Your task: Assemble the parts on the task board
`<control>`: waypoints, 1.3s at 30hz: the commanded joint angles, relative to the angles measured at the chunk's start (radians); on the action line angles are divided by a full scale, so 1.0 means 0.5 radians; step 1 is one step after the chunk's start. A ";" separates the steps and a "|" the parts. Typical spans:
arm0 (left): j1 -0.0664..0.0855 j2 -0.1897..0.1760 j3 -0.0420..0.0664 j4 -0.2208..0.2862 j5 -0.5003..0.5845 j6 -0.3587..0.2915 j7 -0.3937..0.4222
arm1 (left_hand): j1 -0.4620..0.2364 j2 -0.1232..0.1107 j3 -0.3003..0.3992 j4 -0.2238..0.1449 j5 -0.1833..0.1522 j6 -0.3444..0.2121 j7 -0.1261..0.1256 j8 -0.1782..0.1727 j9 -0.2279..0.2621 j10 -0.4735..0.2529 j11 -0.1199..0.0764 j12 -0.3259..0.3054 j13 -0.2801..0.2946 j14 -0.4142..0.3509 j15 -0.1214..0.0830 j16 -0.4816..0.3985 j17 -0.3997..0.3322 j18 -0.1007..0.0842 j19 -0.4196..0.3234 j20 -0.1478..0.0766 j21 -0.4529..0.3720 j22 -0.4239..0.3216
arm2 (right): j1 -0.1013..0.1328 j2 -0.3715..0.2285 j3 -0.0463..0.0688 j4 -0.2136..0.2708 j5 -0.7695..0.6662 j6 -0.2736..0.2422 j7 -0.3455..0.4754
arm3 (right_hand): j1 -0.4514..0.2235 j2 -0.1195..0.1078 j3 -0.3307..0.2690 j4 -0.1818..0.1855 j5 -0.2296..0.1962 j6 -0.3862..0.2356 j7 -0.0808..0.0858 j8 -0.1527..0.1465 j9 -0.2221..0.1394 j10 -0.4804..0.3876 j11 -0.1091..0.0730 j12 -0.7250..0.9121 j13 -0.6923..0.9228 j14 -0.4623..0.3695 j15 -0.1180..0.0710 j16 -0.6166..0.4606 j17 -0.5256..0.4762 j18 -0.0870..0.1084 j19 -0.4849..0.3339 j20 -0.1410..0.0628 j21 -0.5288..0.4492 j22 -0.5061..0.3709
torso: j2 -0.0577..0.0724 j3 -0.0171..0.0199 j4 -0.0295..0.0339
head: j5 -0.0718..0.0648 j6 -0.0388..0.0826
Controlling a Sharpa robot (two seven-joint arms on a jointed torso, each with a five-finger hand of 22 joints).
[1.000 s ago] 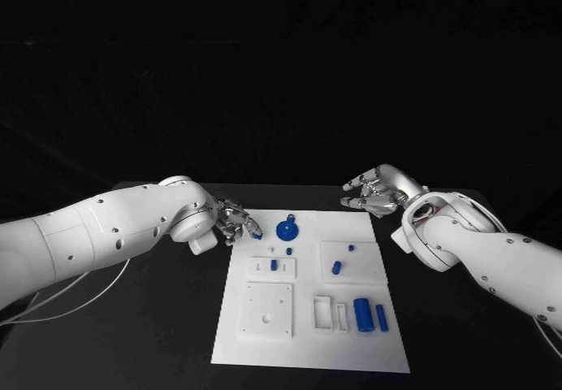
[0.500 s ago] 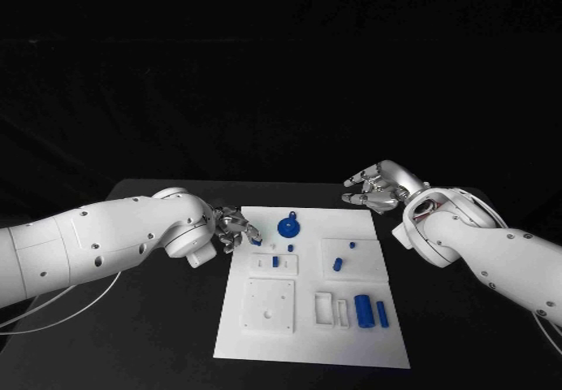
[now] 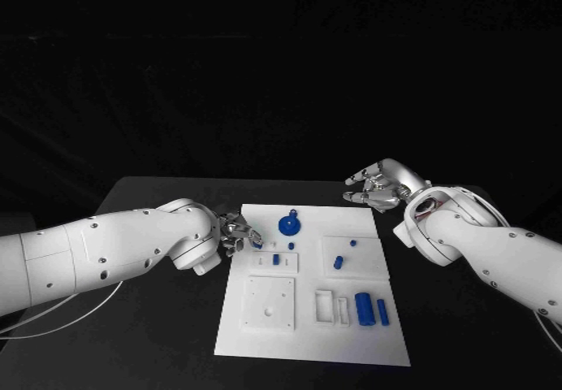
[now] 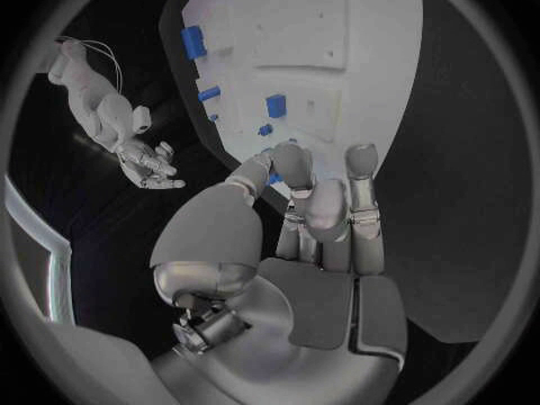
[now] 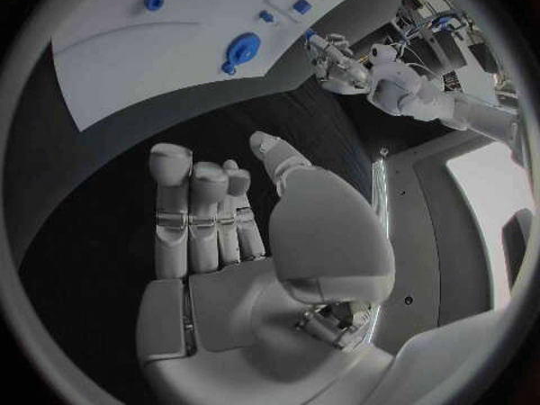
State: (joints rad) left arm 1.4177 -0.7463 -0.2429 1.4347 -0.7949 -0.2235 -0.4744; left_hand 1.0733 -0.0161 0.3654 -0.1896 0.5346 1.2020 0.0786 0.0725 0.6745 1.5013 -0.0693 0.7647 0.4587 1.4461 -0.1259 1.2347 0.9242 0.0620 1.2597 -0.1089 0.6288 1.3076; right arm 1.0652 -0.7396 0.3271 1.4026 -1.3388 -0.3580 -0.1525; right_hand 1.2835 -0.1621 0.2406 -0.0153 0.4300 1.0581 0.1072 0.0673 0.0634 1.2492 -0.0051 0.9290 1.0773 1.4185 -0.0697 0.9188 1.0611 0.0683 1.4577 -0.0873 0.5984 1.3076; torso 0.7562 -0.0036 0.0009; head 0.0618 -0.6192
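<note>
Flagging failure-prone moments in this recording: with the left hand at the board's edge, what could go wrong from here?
1. The left hand pinches a small blue part at its fingertips over the task board; such a slight hold could slip or tilt the part.
2. The round blue part and a blue peg sit close by, so the fingers may nudge them.
3. The right hand hovers open off the board, not steadying it.

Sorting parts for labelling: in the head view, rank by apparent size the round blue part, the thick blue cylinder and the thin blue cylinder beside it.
1. round blue part
2. thick blue cylinder
3. thin blue cylinder
</note>
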 commanded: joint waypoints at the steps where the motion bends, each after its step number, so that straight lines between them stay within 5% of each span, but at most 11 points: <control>1: -0.014 0.015 -0.001 0.006 -0.067 -0.067 -0.015 | 0.014 0.009 0.006 0.005 0.006 0.359 -0.248 -0.003 0.227 0.020 -0.066 0.005 -0.005 -0.002 0.004 0.010 0.000 0.019 -0.001 0.014 0.010 0.037 | -0.002 -0.002 0.001 0.003 -0.002 0.010 0.010 | -0.014 0.001 0.008 0.001 0.007 -0.009 -0.002 -0.011 -0.003 -0.008 0.000 -0.002 0.000 -0.009 0.001 -0.006 -0.002 0.033 0.007 0.001 -0.001 0.147 | 0.002 0.0003 0.000 | -0.003 -0.006; 39: -0.076 0.037 -0.001 0.039 -0.271 0.038 -0.075 | 0.007 0.023 0.001 0.011 -0.019 0.364 -0.251 -0.003 0.249 0.020 -0.066 0.018 -0.032 -0.004 0.006 0.010 -0.004 0.044 -0.004 0.037 0.017 0.036 | -0.004 -0.007 0.001 0.004 -0.002 0.013 0.010 | -0.017 -0.001 0.016 -0.005 0.023 -0.009 -0.002 -0.011 -0.003 -0.008 -0.001 -0.002 0.001 -0.009 0.001 -0.006 -0.002 0.033 0.007 0.001 0.000 0.147 | 0.001 -0.0002 0.001 | -0.008 -0.017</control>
State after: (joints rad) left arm 1.3802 -0.7300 -0.2439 1.4507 -0.9097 -0.2216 -0.5082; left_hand 1.0765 -0.0130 0.3643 -0.1894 0.5293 1.2021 0.0785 0.0684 0.7033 1.5011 -0.0690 0.7704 0.4438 1.4469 -0.1210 1.2384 0.9230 0.0779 1.2560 -0.0983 0.6339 1.3081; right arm 1.0638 -0.7431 0.3271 1.4035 -1.3385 -0.3579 -0.1524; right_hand 1.2835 -0.1620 0.2433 -0.0181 0.4348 1.0597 0.1056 0.0673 0.0634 1.2492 -0.0051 0.9290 1.0775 1.4184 -0.0698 0.9188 1.0611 0.0682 1.4577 -0.0873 0.5984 1.3074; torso 0.7563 -0.0040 0.0016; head 0.0578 -0.6278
